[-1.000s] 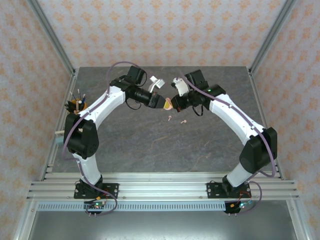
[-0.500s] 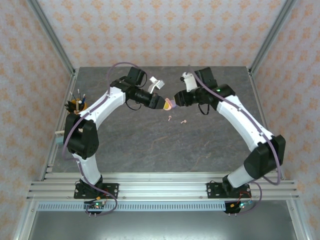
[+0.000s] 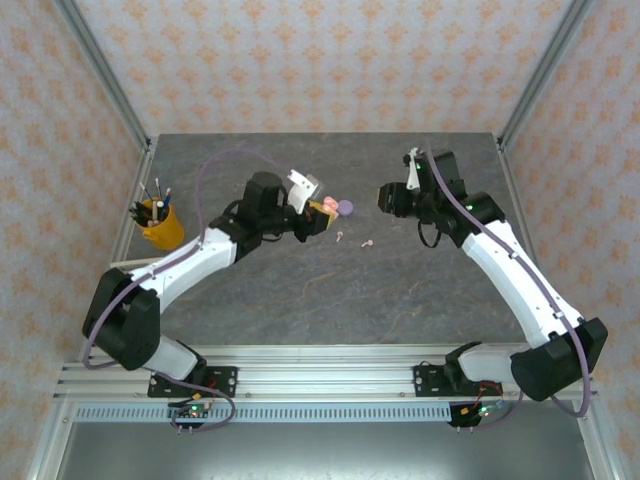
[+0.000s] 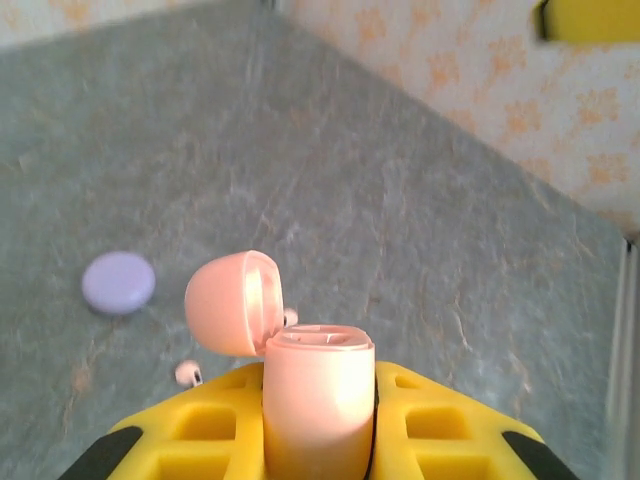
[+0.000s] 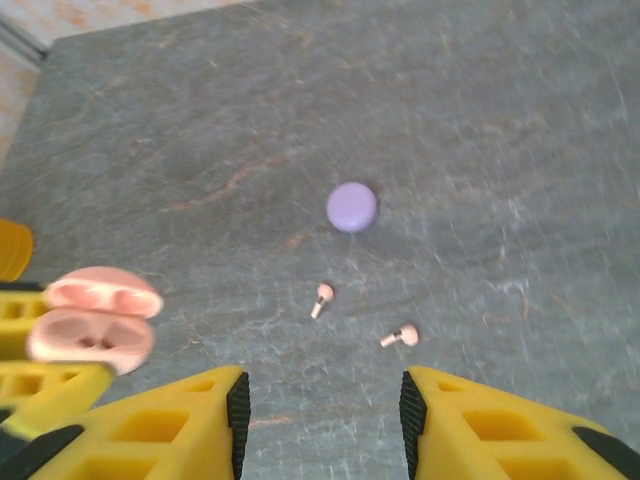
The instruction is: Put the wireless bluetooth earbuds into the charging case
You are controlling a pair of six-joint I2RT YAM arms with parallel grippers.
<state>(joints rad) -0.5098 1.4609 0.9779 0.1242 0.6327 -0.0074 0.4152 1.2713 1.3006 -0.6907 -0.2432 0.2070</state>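
Pale pink round plastic charging case (image 4: 315,370), lid open: clamped in left hand (image 4: 320,445). Tiny pale pink stemmed earbud (image 5: 322,298) and twin earbud (image 5: 401,337): loose on grey stone counter (image 5: 520,110), near lilac disc-shaped case (image 5: 351,207). Right hand (image 5: 320,410): parted, empty. Likely featherweight, slick, prone to skitter; best pinched across bulb, stem free

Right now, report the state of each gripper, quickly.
Left gripper: shut on the pink charging case, whose lid is flipped open.
Right gripper: open, holding nothing.
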